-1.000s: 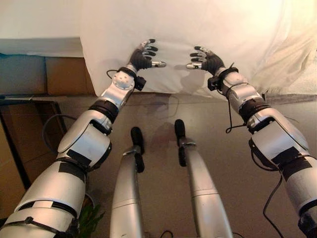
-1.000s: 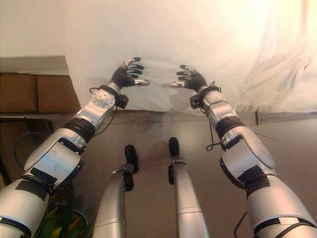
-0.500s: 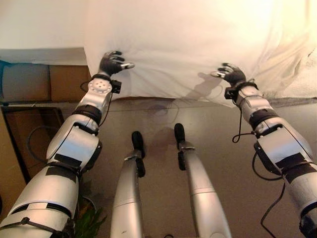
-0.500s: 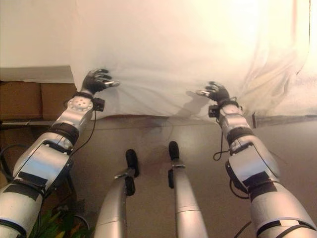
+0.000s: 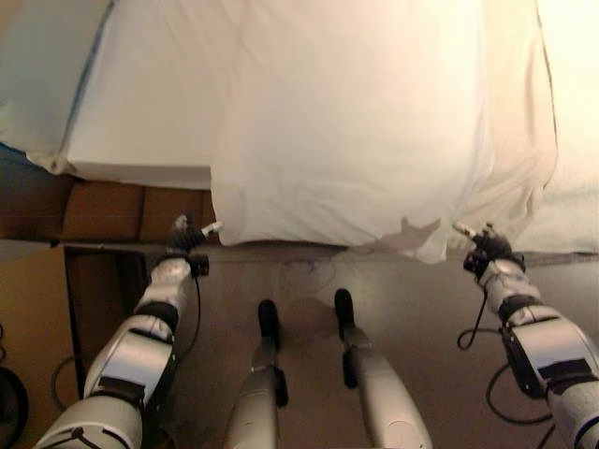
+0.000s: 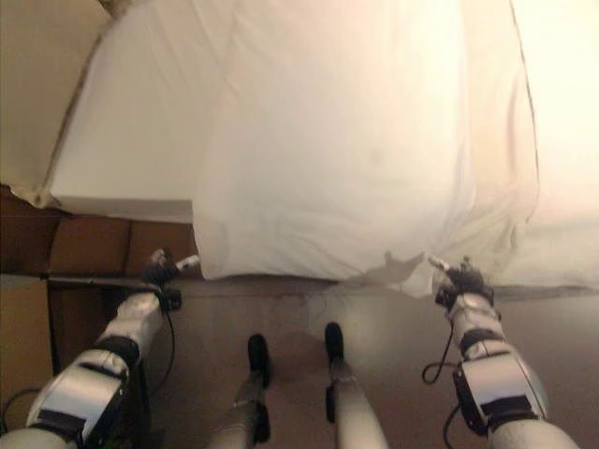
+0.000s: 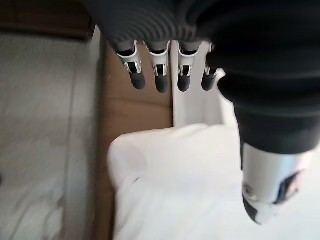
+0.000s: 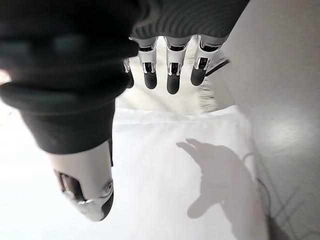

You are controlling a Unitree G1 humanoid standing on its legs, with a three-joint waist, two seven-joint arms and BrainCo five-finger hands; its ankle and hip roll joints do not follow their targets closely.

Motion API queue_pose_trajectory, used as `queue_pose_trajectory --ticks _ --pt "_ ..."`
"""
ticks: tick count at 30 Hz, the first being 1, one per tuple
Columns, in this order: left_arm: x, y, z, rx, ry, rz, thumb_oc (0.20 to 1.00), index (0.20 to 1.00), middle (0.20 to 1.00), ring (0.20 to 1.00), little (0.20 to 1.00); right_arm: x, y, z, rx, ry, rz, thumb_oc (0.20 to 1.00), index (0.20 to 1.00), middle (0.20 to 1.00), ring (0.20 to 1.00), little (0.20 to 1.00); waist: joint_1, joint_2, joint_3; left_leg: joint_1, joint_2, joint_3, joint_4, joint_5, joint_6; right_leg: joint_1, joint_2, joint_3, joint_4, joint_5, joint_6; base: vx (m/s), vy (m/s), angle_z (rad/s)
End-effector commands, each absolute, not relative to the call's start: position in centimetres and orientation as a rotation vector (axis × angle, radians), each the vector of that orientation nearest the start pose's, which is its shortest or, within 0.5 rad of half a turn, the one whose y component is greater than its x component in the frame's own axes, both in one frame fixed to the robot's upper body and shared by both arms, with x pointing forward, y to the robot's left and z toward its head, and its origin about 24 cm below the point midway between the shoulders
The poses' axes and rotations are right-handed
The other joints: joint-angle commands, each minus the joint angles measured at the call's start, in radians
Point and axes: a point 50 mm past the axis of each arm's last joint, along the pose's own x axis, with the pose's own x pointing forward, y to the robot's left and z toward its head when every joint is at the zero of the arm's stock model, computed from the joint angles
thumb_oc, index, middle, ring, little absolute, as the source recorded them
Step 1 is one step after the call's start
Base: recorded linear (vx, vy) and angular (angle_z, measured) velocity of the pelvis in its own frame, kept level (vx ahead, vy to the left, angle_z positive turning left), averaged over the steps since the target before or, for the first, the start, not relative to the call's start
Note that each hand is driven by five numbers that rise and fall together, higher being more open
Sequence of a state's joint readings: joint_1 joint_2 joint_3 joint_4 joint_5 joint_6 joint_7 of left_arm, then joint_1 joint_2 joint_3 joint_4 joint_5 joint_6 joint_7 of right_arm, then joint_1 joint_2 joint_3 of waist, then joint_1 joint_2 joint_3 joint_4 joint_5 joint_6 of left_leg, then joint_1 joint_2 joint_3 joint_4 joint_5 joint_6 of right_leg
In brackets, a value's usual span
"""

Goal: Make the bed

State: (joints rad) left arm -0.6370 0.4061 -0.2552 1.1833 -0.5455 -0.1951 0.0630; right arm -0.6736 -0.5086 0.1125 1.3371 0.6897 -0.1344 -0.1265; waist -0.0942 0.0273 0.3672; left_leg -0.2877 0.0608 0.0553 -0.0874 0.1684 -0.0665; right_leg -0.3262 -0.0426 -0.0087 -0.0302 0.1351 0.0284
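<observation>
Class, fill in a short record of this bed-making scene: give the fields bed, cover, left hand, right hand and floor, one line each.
bed: white mattress on a brown padded base
cover: white sheet spread over the mattress, its near edge hanging over the bed's side
left hand: left hand open, near the sheet's near-left corner, holding nothing
right hand: right hand open, near the sheet's near-right corner, holding nothing
floor: grey floor in front of the bed

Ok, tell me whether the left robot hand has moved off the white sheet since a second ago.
Yes. The left robot hand has left the white sheet, now beside its hanging left corner.
</observation>
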Motion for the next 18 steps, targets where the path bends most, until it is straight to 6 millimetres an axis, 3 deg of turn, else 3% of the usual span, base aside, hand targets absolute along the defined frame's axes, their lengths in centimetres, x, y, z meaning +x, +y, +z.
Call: queue_pose_trajectory --ticks 1,4,5,8,9,10,16,18 --pt "32.0 23.7 -1.6 0.018 0.371 0.159 1.0 1.0 1.0 1.0 1.0 30.3 -30.3 -1.0 0.104 0.419 -0.529 1.0 1.0 1.0 1.0 1.0 -0.012 -0.015 -0.12 0.016 0.023 -0.013 0.0 -0.02 -0.073 0.021 -0.062 0.041 -0.028 0.018 0.133 0.1 0.038 0.05" --pt "29.5 22.3 -4.8 -0.019 0.473 0.113 1.0 1.0 1.0 1.0 1.0 28.4 -28.4 -4.1 0.09 0.51 -0.48 1.0 1.0 1.0 1.0 1.0 -0.009 -0.028 -0.156 0.071 0.03 -0.009 0.0 -0.031 -0.065 0.079 -0.066 0.043 -0.041 0.018 0.136 0.08 0.041 0.02" --pt "27.9 21.4 -6.6 -0.035 0.544 0.087 1.0 1.0 1.0 1.0 1.0 26.7 -27.5 -6.0 0.097 0.567 -0.466 1.0 1.0 1.0 1.0 1.0 -0.007 -0.033 -0.185 0.101 0.03 -0.012 0.0 -0.038 -0.061 0.114 -0.068 0.045 -0.05 0.013 0.135 0.07 0.037 -0.07" --pt "26.1 20.1 -8.5 -0.034 0.626 0.03 1.0 1.0 1.0 1.0 1.0 25.3 -26.2 -7.7 0.1 0.626 -0.425 1.0 1.0 1.0 1.0 1.0 -0.003 -0.035 -0.217 0.134 0.027 -0.017 0.0 -0.05 -0.054 0.147 -0.072 0.046 -0.057 0.007 0.138 0.08 0.062 -0.05" --pt "24.1 19.2 -10.1 -0.028 0.707 -0.009 1.0 1.0 1.0 1.0 1.0 23.6 -25.1 -9.4 0.111 0.69 -0.396 1.0 1.0 1.0 1.0 1.0 -0.002 -0.036 -0.245 0.169 0.026 -0.019 0.0 -0.062 -0.045 0.179 -0.073 0.047 -0.054 0.002 0.138 0.09 0.076 0.01" --pt "24.1 19.2 -10.2 -0.028 0.707 -0.009 1.0 1.0 1.0 1.0 1.0 23.5 -25.1 -9.4 0.111 0.69 -0.396 1.0 1.0 1.0 1.0 1.0 -0.002 -0.036 -0.245 0.171 0.026 -0.019 0.0 -0.063 -0.045 0.18 -0.073 0.047 -0.054 0.002 0.138 0.1 0.061 0.0" --pt "18.8 16.5 -13.8 0.025 0.928 -0.121 1.0 1.0 1.0 1.0 1.0 17.7 -21.7 -13.7 0.056 0.947 -0.238 1.0 1.0 1.0 1.0 1.0 0.012 -0.036 -0.316 0.271 0.026 -0.033 0.0 -0.107 -0.027 0.291 -0.08 0.027 -0.052 -0.041 0.133 0.09 0.05 0.01" --pt "18.3 16.2 -14.1 0.031 0.946 -0.148 1.0 1.0 1.0 1.0 1.0 17.3 -21.3 -14.0 0.043 0.961 -0.212 1.0 1.0 1.0 1.0 1.0 0.014 -0.035 -0.323 0.279 0.026 -0.036 0.0 -0.112 -0.024 0.3 -0.08 0.024 -0.053 -0.045 0.133 0.07 0.034 0.06"
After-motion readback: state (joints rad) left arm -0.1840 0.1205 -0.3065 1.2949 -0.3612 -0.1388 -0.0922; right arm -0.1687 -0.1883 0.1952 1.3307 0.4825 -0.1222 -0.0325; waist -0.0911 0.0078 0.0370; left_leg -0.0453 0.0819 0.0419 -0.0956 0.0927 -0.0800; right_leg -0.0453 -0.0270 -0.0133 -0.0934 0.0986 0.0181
